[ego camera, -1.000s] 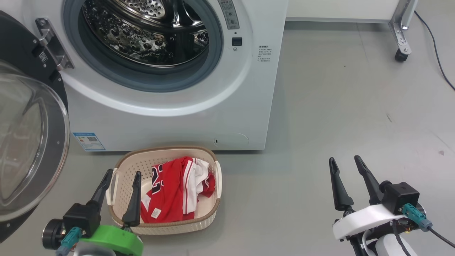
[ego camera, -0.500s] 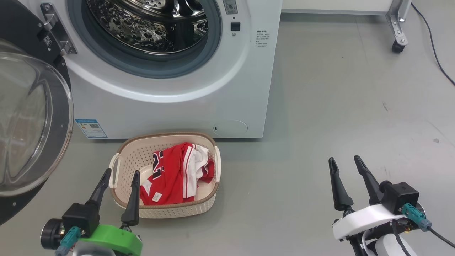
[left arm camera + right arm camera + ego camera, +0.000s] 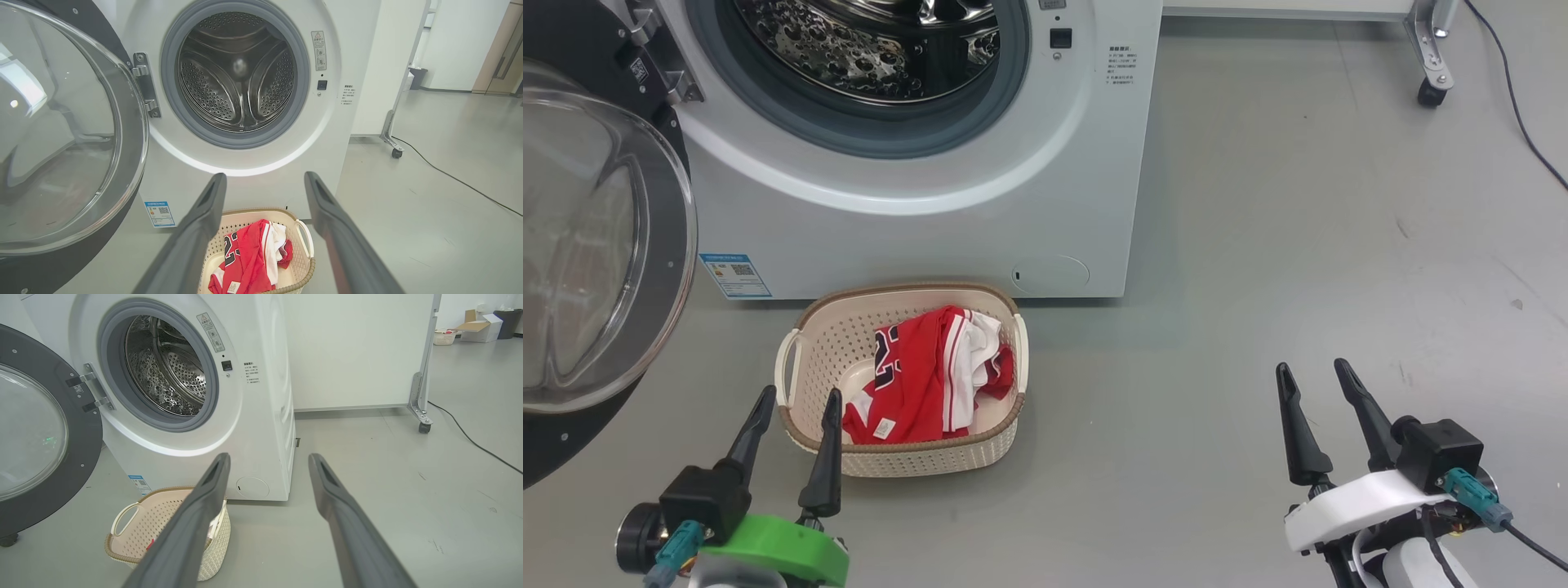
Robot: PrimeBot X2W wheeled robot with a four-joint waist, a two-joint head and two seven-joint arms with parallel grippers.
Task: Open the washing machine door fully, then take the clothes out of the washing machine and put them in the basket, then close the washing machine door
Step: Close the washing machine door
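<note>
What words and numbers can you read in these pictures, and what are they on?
"2" plus a folded digit, maybe "3": dark numerals on the clothes in the basket.
Blue sticker on the washing machine: too small to read.
Warning label beside the drum: too small.
Small print on its front: too small.

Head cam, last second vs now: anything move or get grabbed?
The whole robot moved back: washing machine and basket slide up the picture together. Nothing grabbed or released. Left gripper and right gripper stay open and empty, clothes stay in the basket, washing machine door stays open.
</note>
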